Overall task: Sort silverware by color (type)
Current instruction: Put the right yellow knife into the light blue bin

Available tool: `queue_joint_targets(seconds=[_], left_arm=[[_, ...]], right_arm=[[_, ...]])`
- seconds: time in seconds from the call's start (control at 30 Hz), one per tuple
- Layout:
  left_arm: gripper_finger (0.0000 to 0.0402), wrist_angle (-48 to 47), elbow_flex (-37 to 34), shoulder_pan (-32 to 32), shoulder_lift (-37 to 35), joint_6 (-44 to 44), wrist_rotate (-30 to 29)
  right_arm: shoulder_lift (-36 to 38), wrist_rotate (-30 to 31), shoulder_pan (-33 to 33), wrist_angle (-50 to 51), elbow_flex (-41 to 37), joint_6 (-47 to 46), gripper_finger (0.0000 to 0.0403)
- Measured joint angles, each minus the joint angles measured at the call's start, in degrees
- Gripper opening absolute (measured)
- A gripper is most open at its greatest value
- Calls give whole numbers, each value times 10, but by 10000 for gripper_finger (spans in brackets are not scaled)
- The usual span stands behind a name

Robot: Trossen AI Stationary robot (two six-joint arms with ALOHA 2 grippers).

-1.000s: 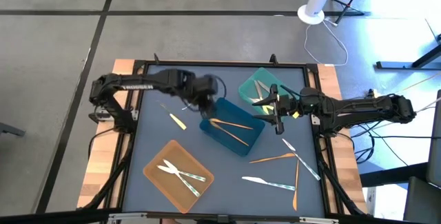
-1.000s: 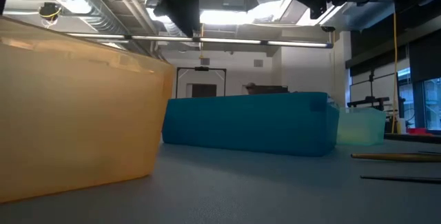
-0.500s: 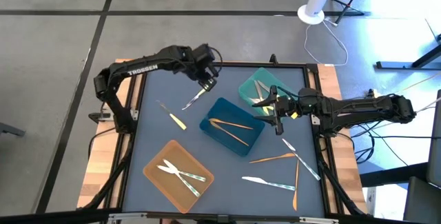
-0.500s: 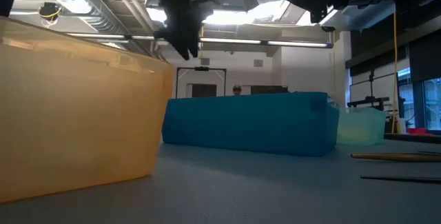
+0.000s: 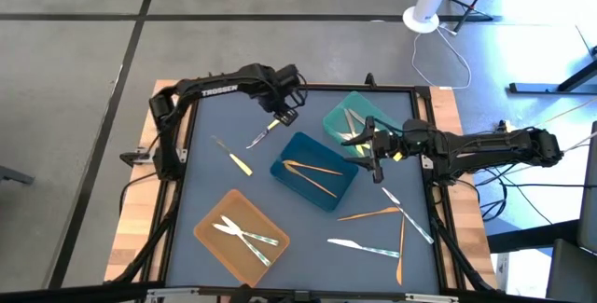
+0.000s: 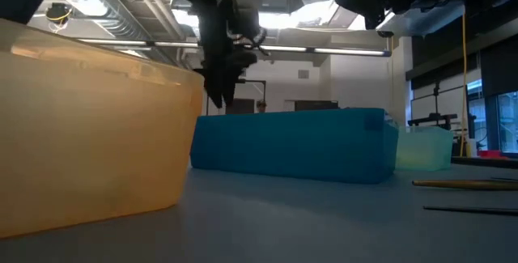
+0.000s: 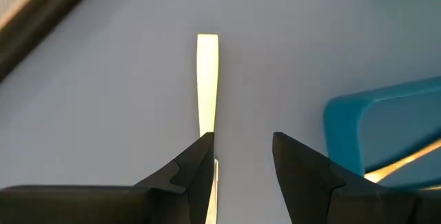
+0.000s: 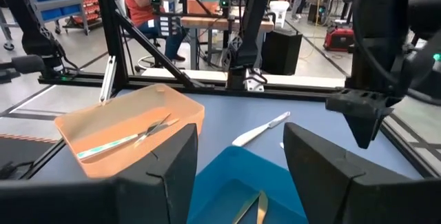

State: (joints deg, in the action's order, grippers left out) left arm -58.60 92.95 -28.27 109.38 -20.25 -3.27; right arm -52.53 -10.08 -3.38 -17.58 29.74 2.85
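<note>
Seen from above, a yellow knife lies on the blue table at the left. Beside it the left pincer, jaws open and empty, has come down over another yellow knife, lower than half a second before. An orange tray holds cutlery with green-and-white handles. At the right, the right pincer waits open, unmoved, near the teal tray.
</note>
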Motion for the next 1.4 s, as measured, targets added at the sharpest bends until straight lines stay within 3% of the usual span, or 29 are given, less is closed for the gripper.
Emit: queue_joint_targets(seconds=[0.43,1.4], left_arm=[[141,8,0,-4,90,33,0],[141,64,0,-26,149,44,-6]], right_arm=[[0,0,0,12,0,0,205],[0,0,0,15,0,0,205]])
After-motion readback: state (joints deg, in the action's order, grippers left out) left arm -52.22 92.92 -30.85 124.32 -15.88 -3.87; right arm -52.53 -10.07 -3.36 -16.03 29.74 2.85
